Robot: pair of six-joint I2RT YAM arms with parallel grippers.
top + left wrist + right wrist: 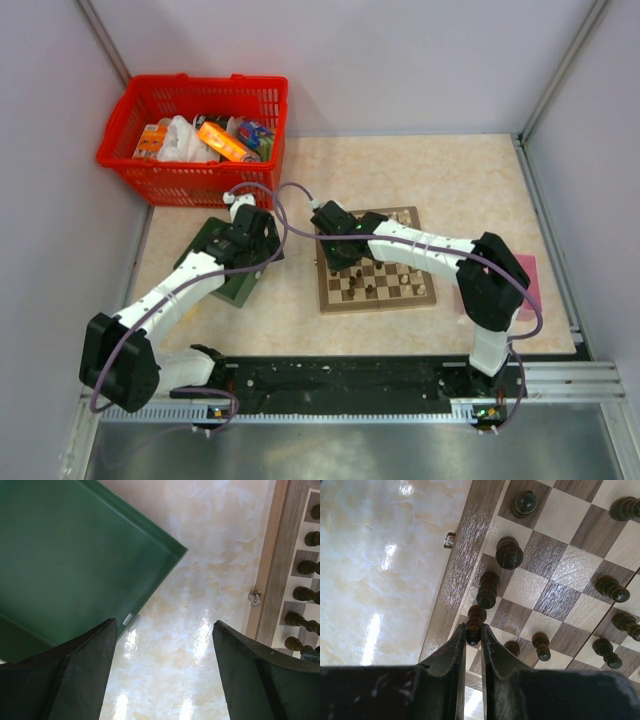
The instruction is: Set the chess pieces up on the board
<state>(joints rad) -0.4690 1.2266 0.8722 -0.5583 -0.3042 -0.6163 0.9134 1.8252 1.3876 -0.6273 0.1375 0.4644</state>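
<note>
The board (378, 275) lies mid-table with several dark brown pieces on it; its tan border also shows in the right wrist view (455, 575) and the left wrist view (274, 570). My right gripper (474, 632) is shut on a dark brown chess piece (475, 620) standing over the board's left column, next to other dark pieces (509, 553). In the top view the right gripper (335, 250) sits over the board's left edge. My left gripper (165, 650) is open and empty above bare table, between the green tray (75, 555) and the board. Cream pieces show on the board's right side.
A red basket (195, 125) with groceries stands at the back left. The green tray (215, 262) lies left of the board, under the left arm. A pink box (525, 280) lies at the right, behind the right arm. A metal clasp (449, 540) sits on the board's edge.
</note>
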